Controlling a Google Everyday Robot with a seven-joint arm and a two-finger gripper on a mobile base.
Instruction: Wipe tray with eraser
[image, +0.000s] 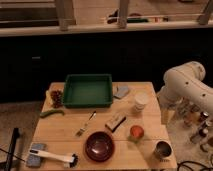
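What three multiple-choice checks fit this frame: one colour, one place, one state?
1. The tray is:
A) dark red
B) dark green
C) grey

2. The eraser lies:
A) inside the tray
B) in the gripper
C) on the table, between the tray and the bowl

3. The gripper is:
A) empty, off the table's right edge
B) gripping the eraser
C) pressing down in the tray

Key:
1 B, since its walls and floor read green.
2 C, since the eraser sits on bare wood in front of the tray.
3 A, since the gripper hangs at the right of the table, apart from the eraser.
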